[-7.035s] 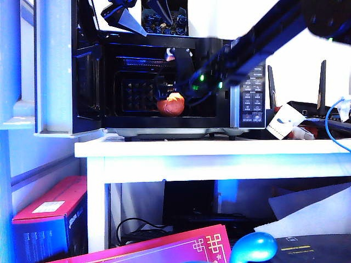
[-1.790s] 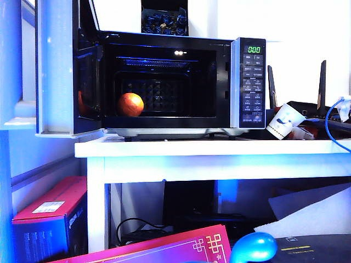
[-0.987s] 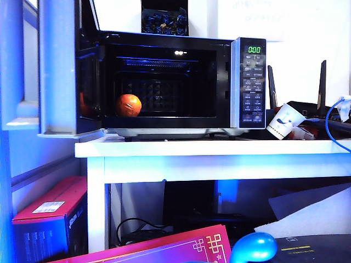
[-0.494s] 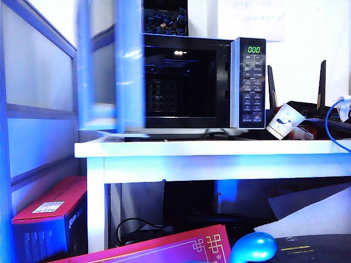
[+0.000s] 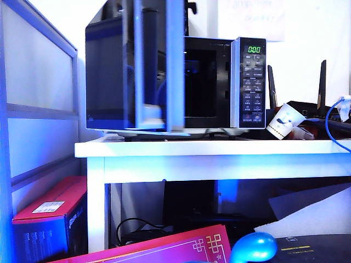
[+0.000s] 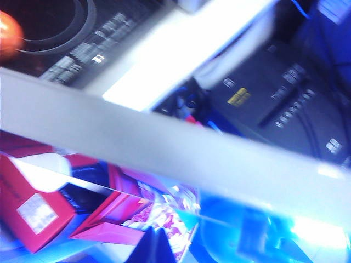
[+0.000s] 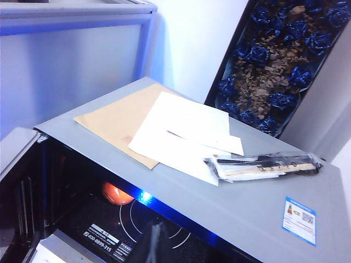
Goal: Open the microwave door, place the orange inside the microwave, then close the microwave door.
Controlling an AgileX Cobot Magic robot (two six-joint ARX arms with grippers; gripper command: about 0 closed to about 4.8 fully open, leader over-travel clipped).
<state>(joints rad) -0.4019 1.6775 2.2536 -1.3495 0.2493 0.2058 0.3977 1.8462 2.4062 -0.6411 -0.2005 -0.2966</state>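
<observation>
The boxy black-fronted microwave with silver trim sits on the white worktop, its green display lit. Beside its button panel are a tilted white paper cup and a black router with upright antennas. The glossy black glass microwave door stands partly swung (blurred in the exterior view), its face angled across the left of the cavity and its long edge upright. The small round orange lies on the cavity floor, below and ahead of the right end effector, whose dark fingertips sit pressed together at the cavity mouth, by the front edge of the grey top panel with loose white papers. The left end effector is also closed, a pale blurred bar crossing just ahead of it, the orange beyond
</observation>
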